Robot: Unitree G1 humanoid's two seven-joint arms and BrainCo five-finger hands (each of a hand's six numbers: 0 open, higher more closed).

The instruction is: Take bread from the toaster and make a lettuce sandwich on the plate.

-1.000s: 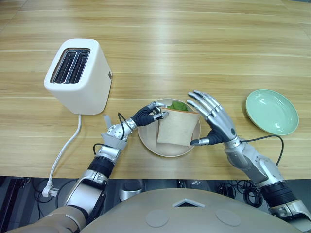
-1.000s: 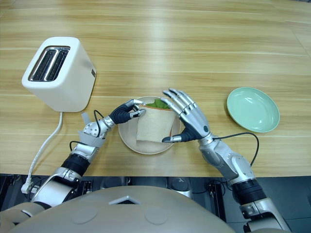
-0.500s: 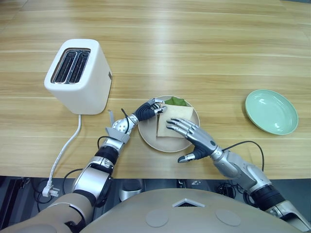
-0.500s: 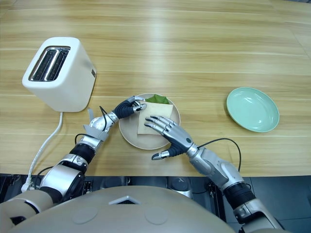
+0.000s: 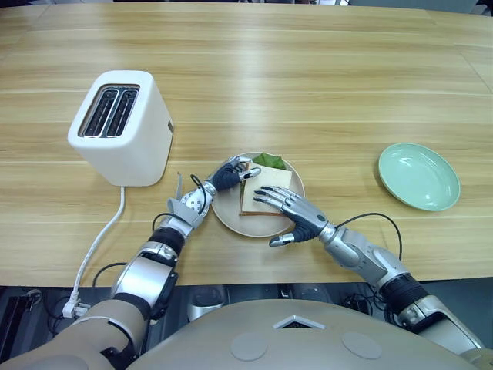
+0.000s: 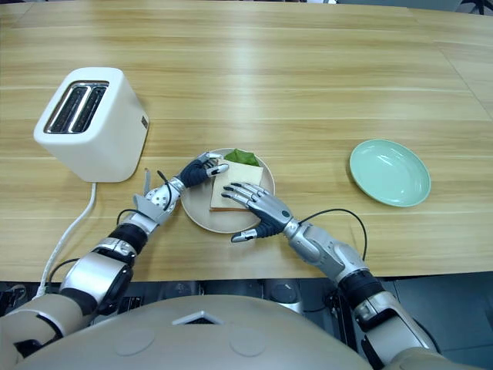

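I find the light wooden tabletop [image 5: 308, 92] runs wide and bare beyond the work area. The near edge lies close below the round beige plate [image 5: 231, 223], so there is little room on that side.

The square slice of pale bread [image 5: 269, 179] lies flat on the plate. Its sides are nearly square to the near edge, with no marked long axis. A green lettuce leaf [image 5: 269, 160] pokes out from under its far side.

The left robot hand [image 5: 227, 176] sits at the plate's left rim, fingers curled and tips pinched on the slice's far-left corner. The right robot hand [image 5: 296, 216] lies palm down with fingers spread across the near-right part of the slice, gripping nothing.

The white two-slot toaster [image 5: 123, 127] stands to the left, well apart from the plate, its slots running away from the near edge. Its white cord [image 5: 100, 243] trails to the near edge, left of the left arm. A shallow mint-green dish [image 5: 418, 176] sits well apart to the right.
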